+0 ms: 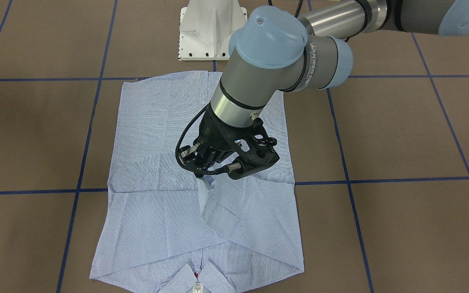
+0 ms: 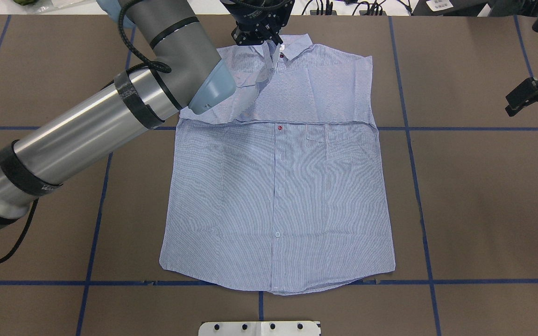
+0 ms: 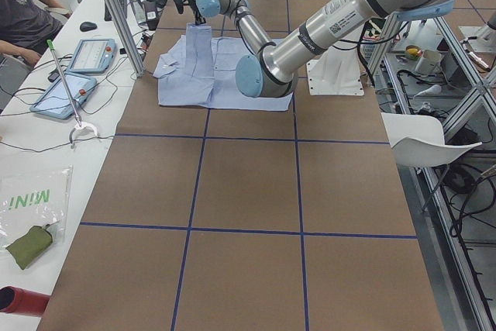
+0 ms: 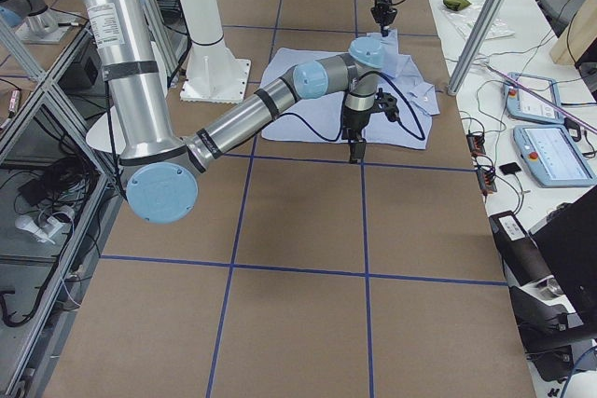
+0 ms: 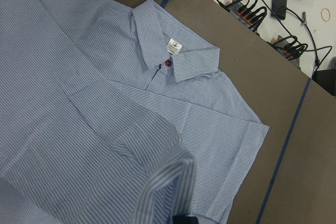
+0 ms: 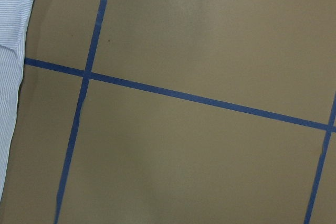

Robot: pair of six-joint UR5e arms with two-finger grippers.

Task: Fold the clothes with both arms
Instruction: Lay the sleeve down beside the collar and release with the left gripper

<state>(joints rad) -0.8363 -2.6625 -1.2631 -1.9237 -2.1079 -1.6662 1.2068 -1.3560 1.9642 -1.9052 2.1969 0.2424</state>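
Shirt [image 2: 273, 196] lies flat mid-desk [image 2: 474, 196], hem toward the pedestal [image 1: 212, 28], collar [image 2: 292, 46] at the far edge. Left claw [image 1: 201, 174] is above the shirt's middle, a sleeve [image 1: 212, 203] rising into it. Right claw [image 2: 526, 95] hangs well off the shirt's right side, over the desk.

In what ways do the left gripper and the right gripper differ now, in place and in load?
The left gripper is above the shirt; the right gripper hangs beside it, over bare table. The left gripper pinches a lifted sleeve; the right gripper holds nothing. Both are black.
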